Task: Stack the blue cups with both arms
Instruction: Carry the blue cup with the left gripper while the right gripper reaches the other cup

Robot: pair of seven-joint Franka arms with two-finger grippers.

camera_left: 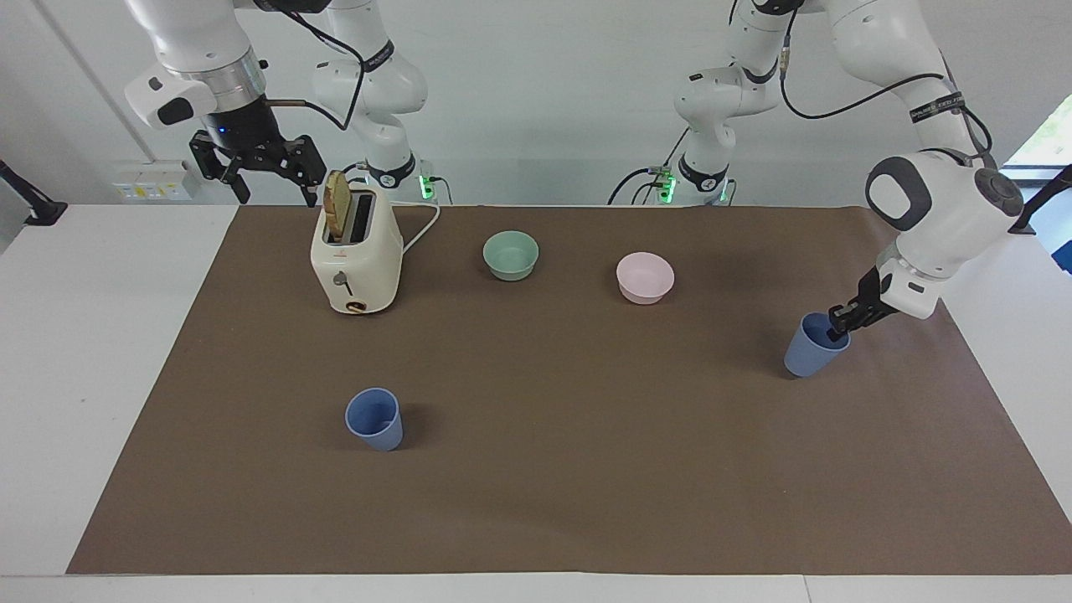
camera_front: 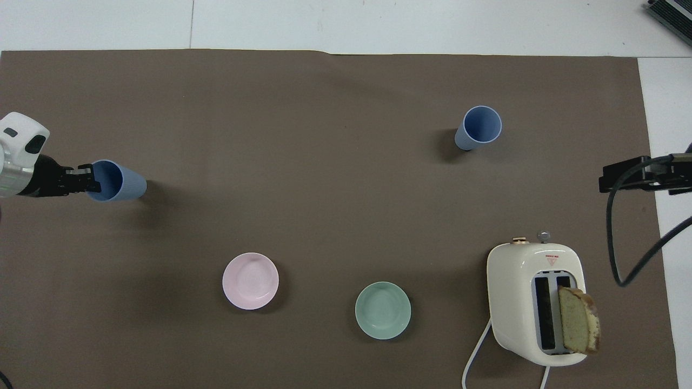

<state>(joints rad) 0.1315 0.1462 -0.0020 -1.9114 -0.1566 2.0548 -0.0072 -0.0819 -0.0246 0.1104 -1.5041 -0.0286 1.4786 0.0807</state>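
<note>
Two blue cups are in view. One blue cup (camera_left: 811, 347) (camera_front: 116, 181) at the left arm's end of the mat is upright, its rim pinched by my left gripper (camera_left: 840, 322) (camera_front: 89, 180), which is shut on it. The other blue cup (camera_left: 374, 418) (camera_front: 478, 127) stands upright on the mat toward the right arm's end, farther from the robots than the toaster. My right gripper (camera_left: 258, 170) hangs open in the air over the table beside the toaster; only its edge (camera_front: 627, 175) shows in the overhead view.
A cream toaster (camera_left: 356, 251) (camera_front: 537, 302) with a bread slice in one slot stands near the robots. A green bowl (camera_left: 511, 255) (camera_front: 383, 310) and a pink bowl (camera_left: 645, 277) (camera_front: 250, 280) sit between the arms. The brown mat (camera_left: 586, 469) covers the table.
</note>
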